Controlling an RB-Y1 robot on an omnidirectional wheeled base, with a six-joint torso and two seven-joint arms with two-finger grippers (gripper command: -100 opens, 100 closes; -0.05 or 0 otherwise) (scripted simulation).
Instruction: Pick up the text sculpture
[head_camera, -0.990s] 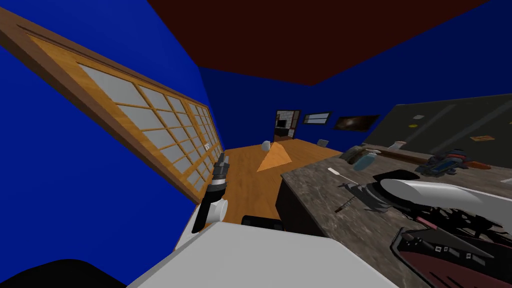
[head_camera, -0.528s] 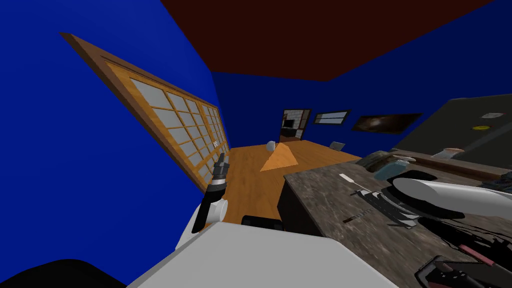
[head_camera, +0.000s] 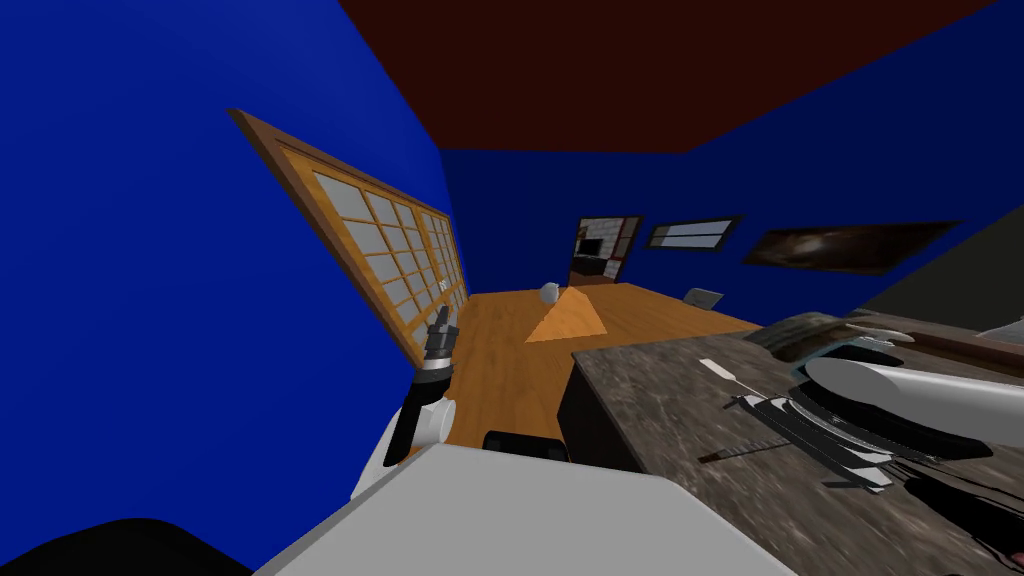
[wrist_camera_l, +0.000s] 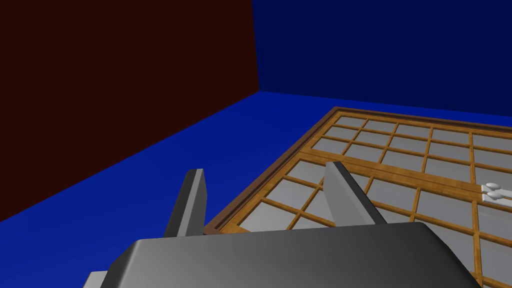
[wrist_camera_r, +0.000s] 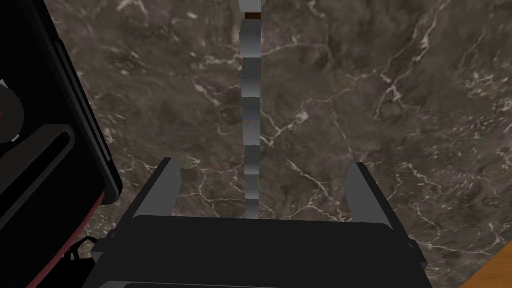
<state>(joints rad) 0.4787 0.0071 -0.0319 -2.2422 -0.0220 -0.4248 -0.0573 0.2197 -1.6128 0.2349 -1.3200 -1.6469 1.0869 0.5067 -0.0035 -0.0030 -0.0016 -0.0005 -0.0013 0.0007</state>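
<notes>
A dark, white-veined marble counter (head_camera: 680, 400) stands on an orange wooden floor (head_camera: 500, 350), facing a blue wall (head_camera: 150, 300) with a wooden lattice sliding door of grey panes (head_camera: 390, 250), while a black, red-edged case (wrist_camera_r: 45, 150) lies on the stone.

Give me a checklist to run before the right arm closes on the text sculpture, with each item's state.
1. Right gripper open: ok, its fingers stand wide apart.
2. Target centred: ok, the thin grey segmented strip, which I take for the text sculpture, runs down the middle of the gap.
3. Fingers free of the strip: ok, both stand apart from it.
4. Clearance from the black object beside one finger: cannot tell, it lies close.
5. Height above the marble counter: cannot tell.
6. Left gripper out of the way: ok, open, empty, away from the counter.
</notes>
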